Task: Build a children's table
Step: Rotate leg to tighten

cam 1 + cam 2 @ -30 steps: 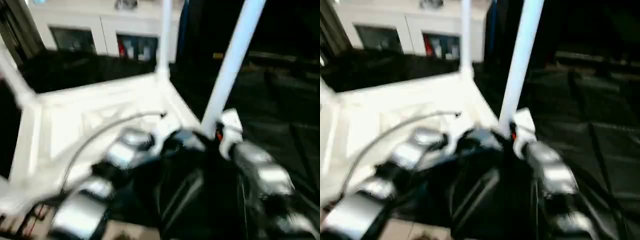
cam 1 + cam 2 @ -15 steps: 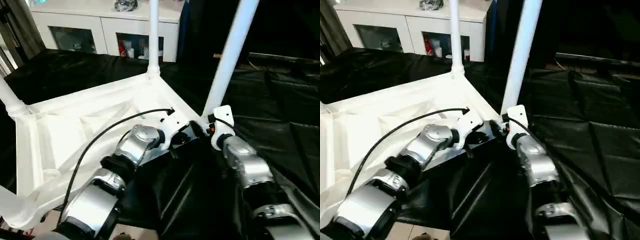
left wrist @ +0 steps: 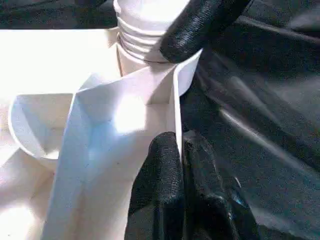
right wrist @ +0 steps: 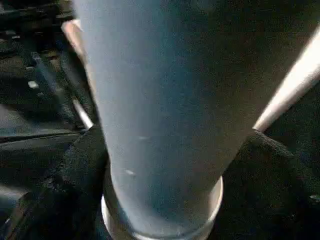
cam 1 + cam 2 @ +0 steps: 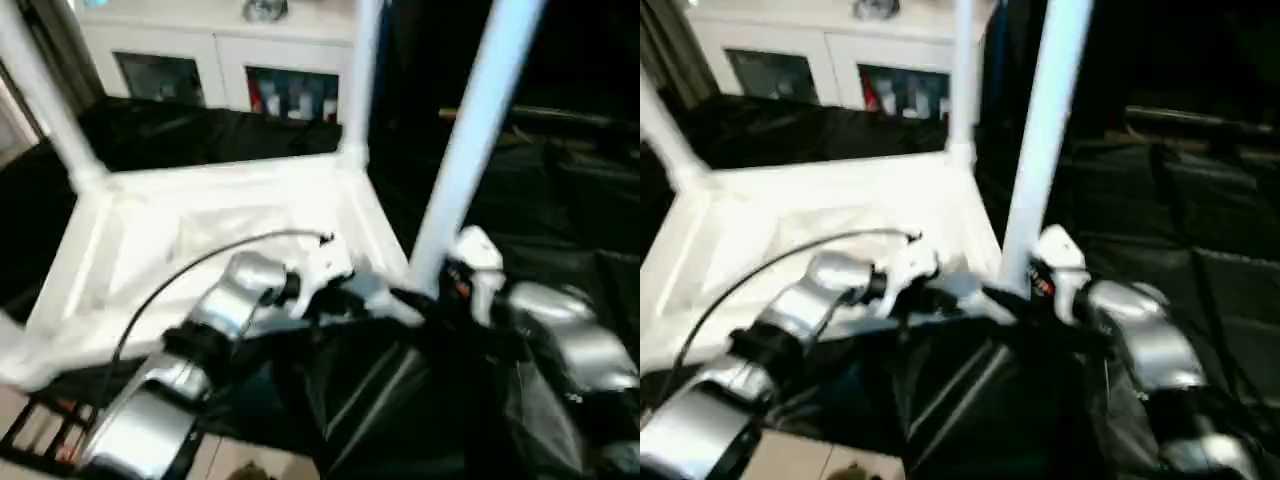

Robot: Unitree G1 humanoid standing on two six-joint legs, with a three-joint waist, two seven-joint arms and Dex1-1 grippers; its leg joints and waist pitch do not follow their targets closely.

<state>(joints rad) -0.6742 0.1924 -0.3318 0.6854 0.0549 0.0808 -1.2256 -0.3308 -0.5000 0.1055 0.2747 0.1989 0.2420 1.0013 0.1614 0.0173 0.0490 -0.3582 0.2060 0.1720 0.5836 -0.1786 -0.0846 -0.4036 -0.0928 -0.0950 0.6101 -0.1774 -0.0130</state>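
Note:
The children's table lies upside down: its white tabletop (image 5: 200,220) shows its ribbed underside on the black drape. Four white legs stand up from its corners, at the near right (image 5: 470,150), far right (image 5: 360,80), far left (image 5: 45,100) and near left. My left gripper (image 3: 177,142) is shut on the tabletop's thin rim (image 3: 175,100), right beside the near-right corner socket. My right gripper (image 5: 435,290) is open around the base of the near-right leg (image 4: 160,100), with a black finger on either side. One of its fingertips (image 3: 200,25) lies against the leg's ridged collar (image 3: 140,40).
A white cabinet (image 5: 230,40) with glass doors stands behind the table. Crumpled black drape (image 5: 560,200) covers the work table to the right and front. A black cable (image 5: 200,270) arcs over my left forearm. Bare floor (image 5: 40,440) shows at the lower left.
The head view has swung and tilted, so the whole picture has shifted. Both grippers stay at the near-right corner, the left on the rim and the right at the leg's base.

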